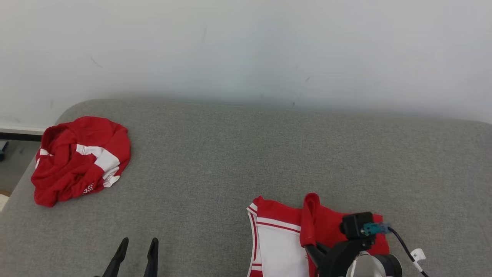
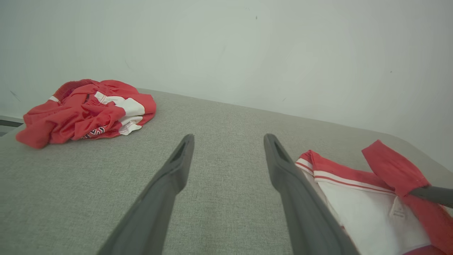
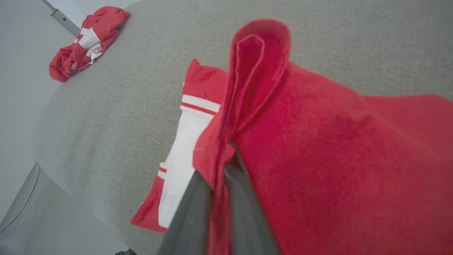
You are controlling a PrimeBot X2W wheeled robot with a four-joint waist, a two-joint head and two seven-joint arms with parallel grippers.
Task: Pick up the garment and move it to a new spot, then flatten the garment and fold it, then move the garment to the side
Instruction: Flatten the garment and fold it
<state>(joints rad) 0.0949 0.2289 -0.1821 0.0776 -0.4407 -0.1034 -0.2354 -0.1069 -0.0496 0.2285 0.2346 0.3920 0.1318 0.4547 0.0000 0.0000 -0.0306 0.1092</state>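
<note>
A bare indoor room with the look of a test space or lab: a grey fabric-covered worktop point(image 1: 215, 154) with rounded corners stands against a blank white wall point(image 1: 246, 46) flecked with a few dark scuffs. A dark skirting band point(image 1: 19, 135) and a patch of floor point(image 1: 13, 169) show at the left edge. On the worktop lie a crumpled red-and-white garment point(image 1: 80, 159) and a half-flattened red-and-white garment point(image 1: 280, 238).
</note>
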